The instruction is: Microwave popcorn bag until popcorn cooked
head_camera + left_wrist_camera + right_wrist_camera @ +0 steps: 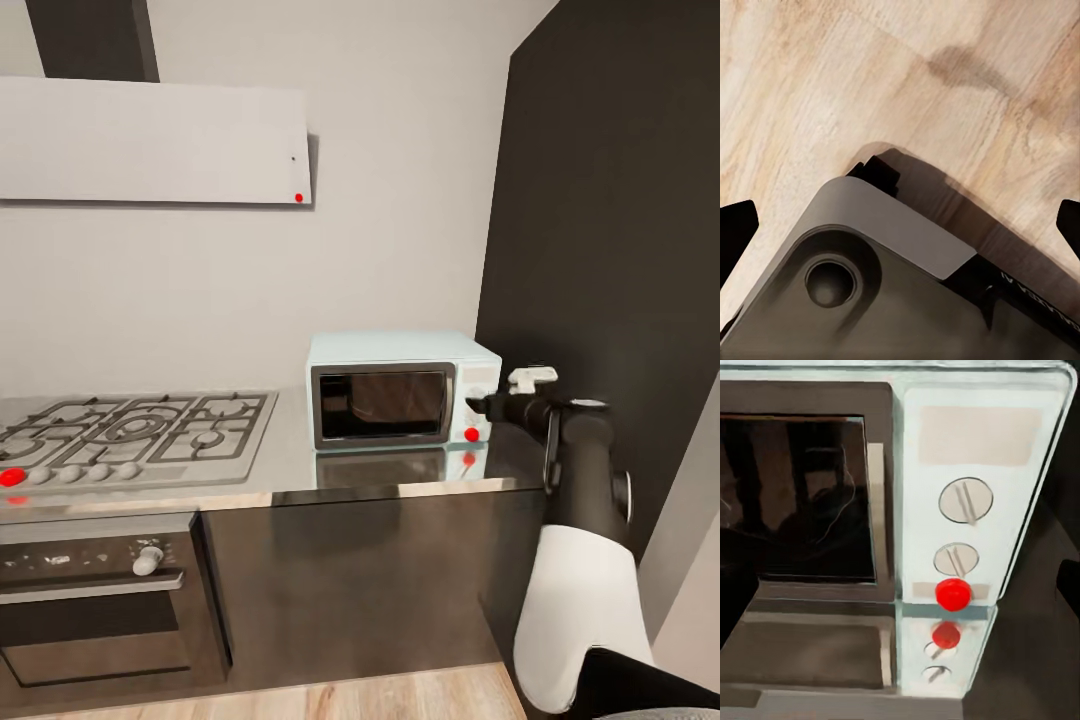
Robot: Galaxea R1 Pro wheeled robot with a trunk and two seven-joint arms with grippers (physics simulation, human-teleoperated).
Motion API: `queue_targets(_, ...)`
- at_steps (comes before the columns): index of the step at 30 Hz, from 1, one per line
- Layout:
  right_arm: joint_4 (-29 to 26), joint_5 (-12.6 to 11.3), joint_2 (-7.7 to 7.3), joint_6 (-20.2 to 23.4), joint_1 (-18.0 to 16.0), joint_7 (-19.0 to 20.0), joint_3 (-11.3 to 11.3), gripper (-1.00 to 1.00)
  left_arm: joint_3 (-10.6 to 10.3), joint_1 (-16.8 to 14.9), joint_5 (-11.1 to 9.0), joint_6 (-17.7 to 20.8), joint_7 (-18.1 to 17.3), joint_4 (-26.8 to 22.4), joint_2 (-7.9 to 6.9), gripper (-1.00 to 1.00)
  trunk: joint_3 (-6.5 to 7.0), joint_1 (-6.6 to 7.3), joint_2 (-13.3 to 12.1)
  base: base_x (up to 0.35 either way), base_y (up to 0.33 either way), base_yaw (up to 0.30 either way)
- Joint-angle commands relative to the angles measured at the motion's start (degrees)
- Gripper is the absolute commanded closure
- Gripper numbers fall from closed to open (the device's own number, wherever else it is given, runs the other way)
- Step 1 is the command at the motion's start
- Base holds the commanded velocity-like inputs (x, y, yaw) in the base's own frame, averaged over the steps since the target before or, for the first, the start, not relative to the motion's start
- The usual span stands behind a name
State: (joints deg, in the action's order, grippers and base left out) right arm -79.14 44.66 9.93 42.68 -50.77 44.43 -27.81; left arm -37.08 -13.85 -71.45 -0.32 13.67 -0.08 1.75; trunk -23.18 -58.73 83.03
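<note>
The pale mint-blue microwave [400,388] stands on the shiny steel countertop [290,472] with its dark glass door shut. My right gripper [476,405] hovers just in front of its white control panel [975,502], close to the red button [952,594] below the two round knobs. Its fingertips [1069,583] sit at the edges of the right wrist view, open and empty. My left gripper [900,225] hangs open over the wooden floor [832,82], holding nothing. The popcorn bag is out of view, and the glass shows only dim reflections.
A gas hob [135,432] with grates and a red knob lies left of the microwave, with a dark built-in oven [90,600] under it. A white hood [150,140] hangs above. A tall dark cabinet [610,250] closes off the right side. My grey base [870,285] is below the left gripper.
</note>
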Motion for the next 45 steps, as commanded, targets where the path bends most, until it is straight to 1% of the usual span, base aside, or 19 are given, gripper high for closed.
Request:
queue_targets(1,1.63,-0.21,0.06,-2.86,-0.11,0.58,-2.32,-1.00,-0.47,-0.03,-0.46,-0.03,0.21,-0.01,0.01,-1.00,-0.07,0.00,0.04,0.000,0.000,0.000)
queue_targets(3,5.78,-2.33,0.06,-8.74,-0.11,0.57,-7.04,-1.00,-0.45,-0.03,-0.48,-0.03,0.21,-0.01,0.01,-1.00,-0.07,0.00,0.04,0.000,0.000,0.000)
queue_targets(4,9.43,-3.28,0.06,-13.44,-0.11,0.55,-9.85,-1.00,-0.45,-0.03,-0.50,-0.03,0.21,-0.01,0.01,-1.00,-0.07,0.00,0.04,0.000,0.000,0.000)
queue_targets(7,15.83,-3.89,0.06,-22.37,-0.12,0.32,-13.92,-1.00,-0.50,-0.03,-0.43,-0.05,0.21,-0.07,0.01,-1.00,-0.07,0.00,0.04,0.000,0.000,0.000)
queue_targets(8,18.19,-3.97,0.06,-25.34,-0.12,-0.06,-15.84,-1.00,-0.52,-0.03,-0.39,-0.04,0.21,-0.08,0.02,-1.00,-0.07,0.00,0.04,0.000,0.000,0.000)
queue_targets(9,18.83,-3.96,0.02,-26.05,-0.12,-0.28,-16.45,-1.00,-0.52,-0.03,-0.37,-0.06,0.21,-0.08,0.02,-1.00,-0.07,0.00,0.04,0.000,0.000,0.000)
queue_targets(10,20.62,-3.89,-0.20,-27.95,-0.12,-1.10,-18.13,-1.00,-0.53,-0.03,-0.28,-0.10,0.20,-0.09,0.04,-1.00,-0.07,0.00,0.04,0.000,0.000,0.000)
queue_targets(12,21.69,-3.83,-0.23,-28.65,-0.12,-1.42,-18.68,-1.00,-0.53,-0.03,-0.32,-0.11,0.21,-0.10,0.05,-1.00,-0.07,0.00,0.04,0.000,0.000,0.000)
queue_targets(13,23.43,-3.10,-0.25,-28.89,-0.12,-1.54,-18.87,-1.00,-0.53,-0.03,-0.34,-0.11,0.21,-0.15,0.14,-1.00,-0.07,0.00,0.04,0.000,0.000,0.000)
queue_targets(18,25.23,-0.86,-0.33,-29.02,-0.12,-1.69,-19.08,-1.00,-0.53,-0.03,-0.39,-0.05,0.21,-0.18,0.26,-1.00,-0.07,0.00,0.04,0.000,0.000,0.000)
queue_targets(23,25.97,-0.28,-1.04,-28.99,-0.12,-2.97,-19.14,-1.00,-0.45,-0.03,-0.50,-0.03,0.21,-0.14,0.11,-1.00,-0.07,0.00,0.04,0.000,-0.159,0.000)
queue_targets(24,26.25,-0.28,-1.69,-29.05,-0.12,-5.24,-19.13,-1.00,-0.45,-0.03,-0.53,-0.03,0.21,-0.10,0.10,-1.00,-0.07,0.00,0.04,0.000,-0.276,0.000)
queue_targets(26,27.68,-0.21,-1.78,-29.09,-0.12,-5.87,-19.11,-1.00,-0.45,-0.03,-0.53,-0.03,0.21,-0.10,0.10,-1.00,-0.07,0.00,0.04,0.000,-0.255,0.000)
queue_targets(27,29.83,-0.01,-1.85,-29.43,-0.12,-7.19,-19.09,-1.00,-0.45,-0.03,-0.53,-0.03,0.21,-0.10,0.10,-1.00,-0.07,0.00,0.04,0.000,-0.130,0.000)
queue_targets(28,31.00,0.08,-1.88,-30.18,-0.12,-8.23,-19.07,-1.00,-0.45,-0.03,-0.53,-0.03,0.21,-0.10,0.10,-1.00,-0.07,0.00,0.04,0.000,-0.083,0.000)
queue_targets(30,34.17,0.18,-1.93,-34.02,-0.12,-12.24,-19.01,-1.00,-0.45,-0.03,-0.53,-0.03,0.21,-0.10,0.10,-1.00,-0.07,0.00,0.04,0.000,-0.023,0.000)
queue_targets(32,35.35,0.27,-1.89,-34.58,-0.12,-13.21,-18.94,-1.00,-0.45,-0.03,-0.53,-0.03,0.21,-0.10,0.10,-1.00,-0.07,0.00,0.04,0.000,-0.006,0.000)
queue_targets(42,36.50,0.19,-1.67,-36.59,-0.12,-13.93,-18.77,-1.00,-0.45,-0.03,-0.53,-0.03,0.21,-0.10,0.10,-1.00,-0.07,0.00,0.04,0.002,-0.001,0.000)
queue_targets(45,36.51,0.23,-1.67,-36.68,-0.12,-13.93,-18.77,-1.00,-0.43,-0.03,-0.53,-0.03,0.21,-0.10,-0.07,-1.00,-0.07,0.00,0.04,0.172,0.000,0.000)
